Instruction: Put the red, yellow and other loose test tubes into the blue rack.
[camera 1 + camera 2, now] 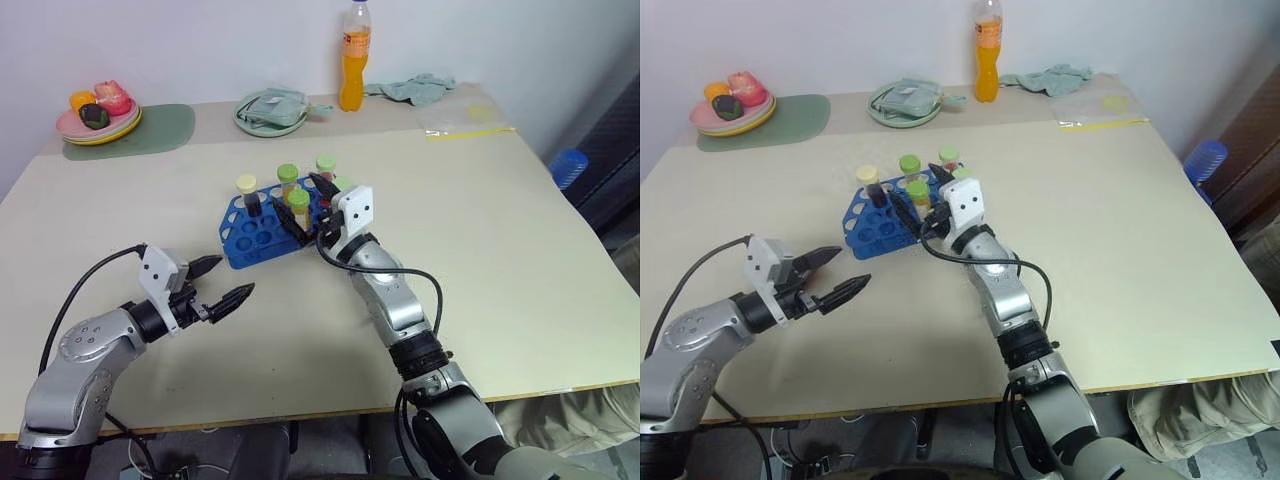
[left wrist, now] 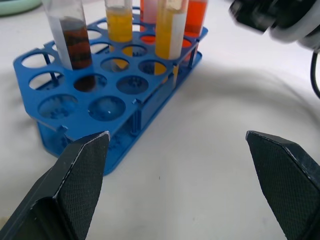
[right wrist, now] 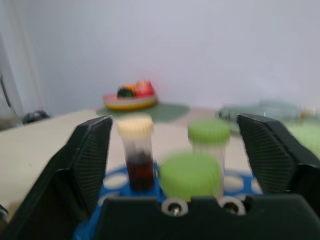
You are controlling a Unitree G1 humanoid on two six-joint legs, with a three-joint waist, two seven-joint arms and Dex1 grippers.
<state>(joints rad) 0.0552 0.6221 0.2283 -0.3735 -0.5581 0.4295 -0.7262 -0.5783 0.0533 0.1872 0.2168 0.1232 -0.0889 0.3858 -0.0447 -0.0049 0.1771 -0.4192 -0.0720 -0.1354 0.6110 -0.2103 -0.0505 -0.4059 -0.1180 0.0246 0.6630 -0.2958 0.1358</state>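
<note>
Beige rectangular tabletop (image 1: 520,250) carries the bright blue plastic rack (image 1: 262,226) near its middle, toward the far edge. Capped clear plastic tubes stand upright in its holes: dark brown with cream cap (image 1: 248,196), yellow with green cap (image 1: 288,183). Right gripper (image 1: 303,208) spread wide over the rack, grasping nothing. Left gripper (image 1: 218,283) released, near the front edge.

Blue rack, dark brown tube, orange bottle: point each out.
blue rack (image 1: 248,243), left eye view, front holes of its top.
dark brown tube (image 2: 75,42), left wrist view, its liquid.
orange bottle (image 1: 353,80), left eye view, its body.
</note>
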